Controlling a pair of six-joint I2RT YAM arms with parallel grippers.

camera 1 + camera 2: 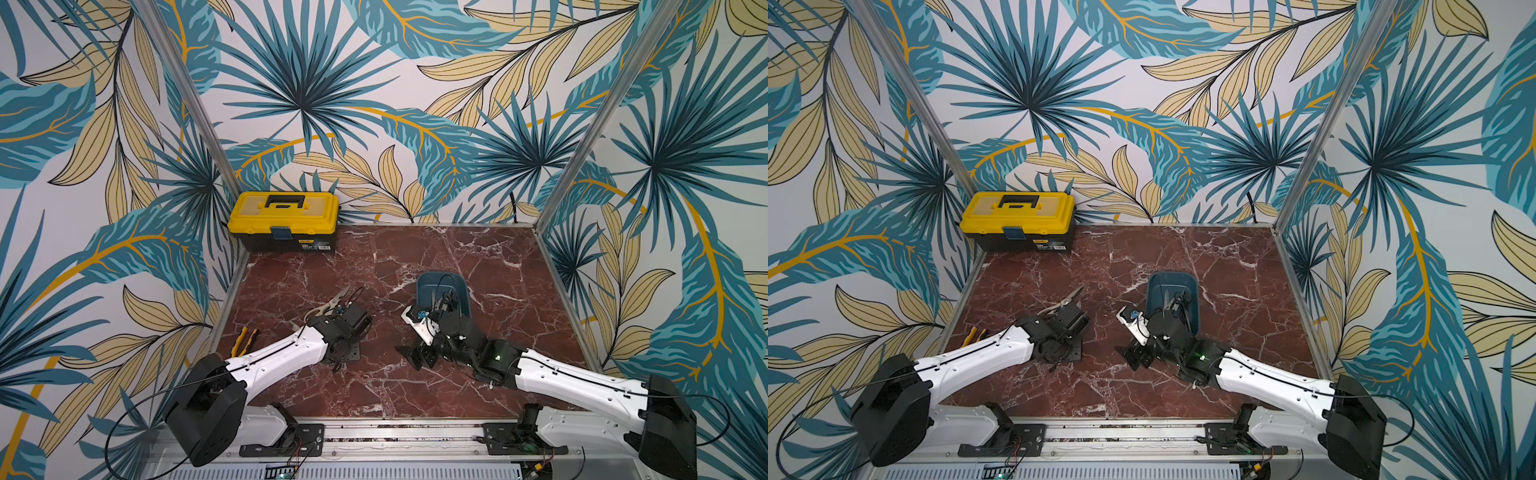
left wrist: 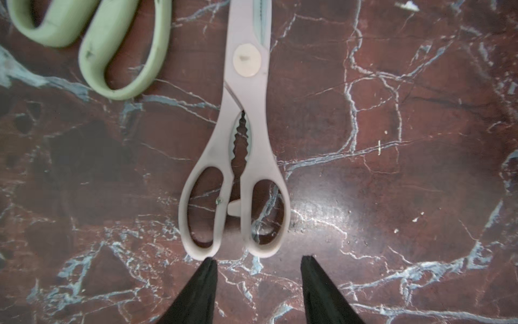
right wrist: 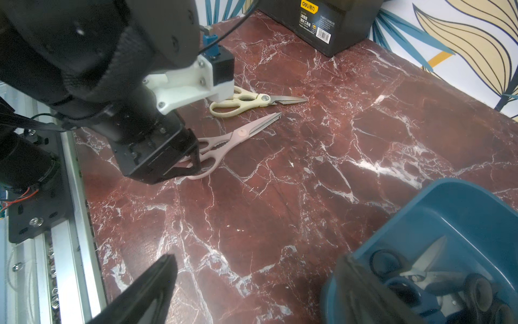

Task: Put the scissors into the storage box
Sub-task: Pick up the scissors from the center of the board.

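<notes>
Two large pairs of scissors lie on the dark red marble tabletop (image 3: 308, 196): the pale pink plastic-handled scissors with steel blades (image 2: 263, 146) and, just beside them, the cream-handled scissors (image 3: 244, 101). The small dark teal-blue plastic storage box (image 3: 462, 213) stands well apart from them, near the right arm, and black-handled and blue-handled pairs are already seen inside it. The step in hand is judged to be the grasp of the pink pair by the left gripper (image 2: 258, 262). Its jaws are held apart with nothing between them, and its black fingertips (image 2: 207, 265) stand just at the ends of the two handle loops. For a good grasp, the gripper should be moved further along the pair, so that both closed shanks are taken between the fingers and not only one loop; otherwise the pair may swing or open when it is lifted. The cream pair should not be pushed. The right gripper (image 3: 256, 259) is spread wide and empty, with one finger in front of the near rim of the box. How the fingertips line up with the loops is shown only in the two wrist views, because in both top views this place is covered by the arm. The contents of the box are shown best by the right wrist view, while the yellow-handled pliers (image 1: 243, 338) are seen only from above.
</notes>
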